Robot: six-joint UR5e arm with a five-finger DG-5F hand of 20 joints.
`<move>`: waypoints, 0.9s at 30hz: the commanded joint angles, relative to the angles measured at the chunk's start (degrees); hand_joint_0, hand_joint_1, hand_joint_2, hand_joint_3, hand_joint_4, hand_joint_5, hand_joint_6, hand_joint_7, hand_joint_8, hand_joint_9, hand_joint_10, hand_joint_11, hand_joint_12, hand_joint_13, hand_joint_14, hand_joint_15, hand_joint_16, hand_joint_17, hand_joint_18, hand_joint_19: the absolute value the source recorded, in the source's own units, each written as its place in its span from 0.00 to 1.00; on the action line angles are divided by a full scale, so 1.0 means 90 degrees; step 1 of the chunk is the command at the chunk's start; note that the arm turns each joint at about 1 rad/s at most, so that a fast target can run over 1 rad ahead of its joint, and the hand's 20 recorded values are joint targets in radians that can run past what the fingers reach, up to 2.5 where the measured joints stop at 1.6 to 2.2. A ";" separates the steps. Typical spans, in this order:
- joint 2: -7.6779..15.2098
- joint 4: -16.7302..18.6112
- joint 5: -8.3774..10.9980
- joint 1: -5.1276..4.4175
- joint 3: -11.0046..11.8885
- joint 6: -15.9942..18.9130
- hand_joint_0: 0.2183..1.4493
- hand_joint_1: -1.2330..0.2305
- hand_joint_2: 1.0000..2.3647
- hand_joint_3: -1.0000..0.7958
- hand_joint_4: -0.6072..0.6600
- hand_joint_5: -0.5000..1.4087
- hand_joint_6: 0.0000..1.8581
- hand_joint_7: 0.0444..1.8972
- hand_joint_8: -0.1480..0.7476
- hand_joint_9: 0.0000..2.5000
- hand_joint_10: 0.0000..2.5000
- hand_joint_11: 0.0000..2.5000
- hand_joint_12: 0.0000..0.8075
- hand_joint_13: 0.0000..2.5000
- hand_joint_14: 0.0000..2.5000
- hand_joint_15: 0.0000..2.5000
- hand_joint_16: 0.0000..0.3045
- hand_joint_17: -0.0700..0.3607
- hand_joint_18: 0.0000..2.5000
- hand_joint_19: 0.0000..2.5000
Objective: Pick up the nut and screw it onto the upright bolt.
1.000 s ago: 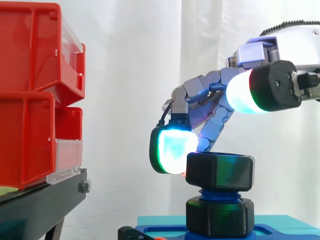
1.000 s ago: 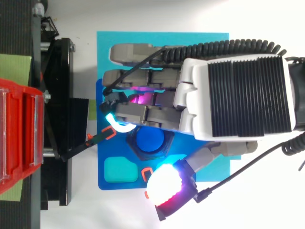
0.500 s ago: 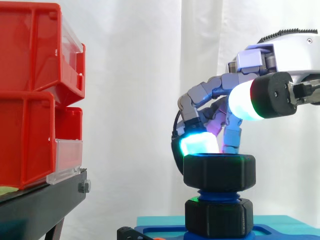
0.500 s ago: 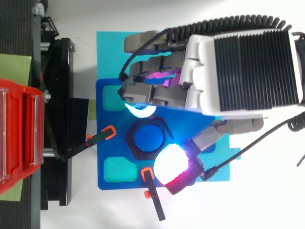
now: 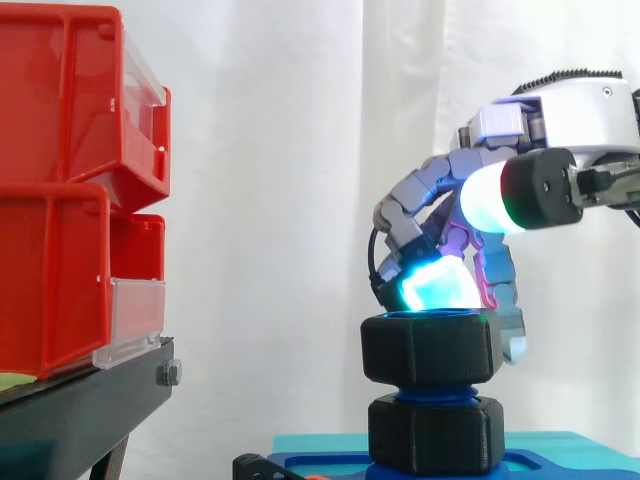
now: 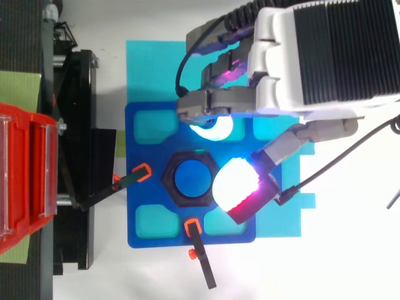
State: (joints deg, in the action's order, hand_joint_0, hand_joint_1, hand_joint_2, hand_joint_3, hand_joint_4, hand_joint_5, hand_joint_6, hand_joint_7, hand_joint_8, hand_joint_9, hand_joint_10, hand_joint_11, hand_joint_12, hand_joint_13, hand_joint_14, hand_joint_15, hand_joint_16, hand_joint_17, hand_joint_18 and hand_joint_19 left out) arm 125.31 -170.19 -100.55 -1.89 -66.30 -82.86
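Black hexagonal plastic nut (image 5: 428, 348) sits level, high on the upright blue threaded bolt (image 5: 436, 392), above a second black hexagonal collar (image 5: 435, 435) at the bolt's foot. The robot hand (image 5: 430, 178) reaches in from the right, fingers curled downward. A cyan-glowing fingertip (image 5: 432, 285) is at the nut's top rim, and the white-glowing thumb pad (image 5: 490, 195) is raised well above it. The nut is not clasped. Stacked red plastic bins (image 5: 60, 200) on a black stand (image 5: 80, 400) are at left. From above, the nut rings the round bolt head (image 6: 190, 177) at the centre of a blue base plate (image 6: 147, 147) on a teal mat (image 6: 150, 69). The thumb pad overlaps the nut's right edge, and the cyan fingertip is just beyond its upper right corner.
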 commanded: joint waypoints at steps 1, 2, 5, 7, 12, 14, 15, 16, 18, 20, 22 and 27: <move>0.0003 -0.0016 -0.0117 0.0064 0.0140 -0.0002 0.26 0.70 0.00 0.28 0.59 0.30 0.28 0.79 0.44 0.62 0.00 0.01 0.19 0.42 0.00 0.00 0.02 0.20 0.27 0.00; 0.0003 -0.0026 -0.0146 0.0073 0.0208 -0.0002 0.26 0.70 0.00 0.28 0.59 0.30 0.27 0.80 0.43 0.62 0.00 0.01 0.19 0.42 0.00 0.00 0.03 0.20 0.27 0.00; -0.0007 -0.0104 -0.0156 0.0083 0.0335 -0.0012 0.26 0.71 0.00 0.28 0.63 0.28 0.27 0.75 0.46 0.59 0.00 0.01 0.21 0.39 0.00 0.00 0.03 0.22 0.24 0.00; 0.0003 -0.0094 -0.0146 0.0054 0.0345 -0.0012 0.26 0.71 0.00 0.28 0.63 0.27 0.27 0.69 0.46 0.58 0.00 0.01 0.22 0.39 0.00 0.00 0.04 0.22 0.23 0.00; 0.0003 -0.0045 -0.0107 0.0005 0.0345 -0.0022 0.25 0.72 0.00 0.28 0.68 0.24 0.27 0.51 0.46 0.52 0.00 0.00 0.25 0.36 0.00 0.00 0.05 0.24 0.21 0.00; 0.0003 -0.0006 -0.0068 -0.0024 0.0345 -0.0022 0.25 0.73 0.00 0.28 0.67 0.23 0.27 0.46 0.46 0.51 0.00 0.00 0.26 0.35 0.00 0.00 0.06 0.25 0.20 0.00; 0.0003 0.0033 0.0001 -0.0063 0.0345 -0.0032 0.25 0.73 0.00 0.28 0.66 0.22 0.27 0.43 0.46 0.50 0.00 0.00 0.26 0.34 0.00 0.00 0.06 0.26 0.20 0.00; 0.0003 0.0033 0.0069 -0.0102 0.0345 -0.0032 0.25 0.73 0.00 0.28 0.65 0.22 0.27 0.41 0.45 0.49 0.00 0.00 0.26 0.33 0.00 0.00 0.07 0.27 0.19 0.00; 0.0003 0.0033 0.0157 -0.0141 0.0345 -0.0032 0.24 0.74 0.00 0.28 0.65 0.22 0.27 0.37 0.44 0.46 0.00 0.00 0.27 0.31 0.00 0.00 0.07 0.28 0.17 0.00; 0.0003 0.0004 0.0294 -0.0210 0.0335 -0.0032 0.24 0.75 0.00 0.28 0.67 0.21 0.27 0.33 0.45 0.44 0.00 0.00 0.27 0.28 0.00 0.00 0.08 0.29 0.16 0.00; 0.0003 -0.0006 0.0372 -0.0268 0.0345 -0.0041 0.24 0.75 0.00 0.28 0.68 0.21 0.27 0.30 0.43 0.42 0.00 0.00 0.27 0.26 0.00 0.00 0.08 0.29 0.12 0.00; 0.0003 0.0004 0.0596 -0.0454 0.0276 -0.0041 0.23 0.78 0.00 0.28 0.69 0.21 0.27 0.28 0.40 0.33 0.00 0.00 0.30 0.18 0.00 0.00 0.09 0.30 0.03 0.00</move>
State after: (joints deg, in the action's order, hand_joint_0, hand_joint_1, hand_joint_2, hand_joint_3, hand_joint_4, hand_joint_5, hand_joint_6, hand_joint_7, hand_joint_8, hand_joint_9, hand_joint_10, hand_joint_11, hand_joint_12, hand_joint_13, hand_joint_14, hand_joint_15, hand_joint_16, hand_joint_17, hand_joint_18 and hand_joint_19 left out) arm 125.34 -170.28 -96.36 -5.03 -63.32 -83.22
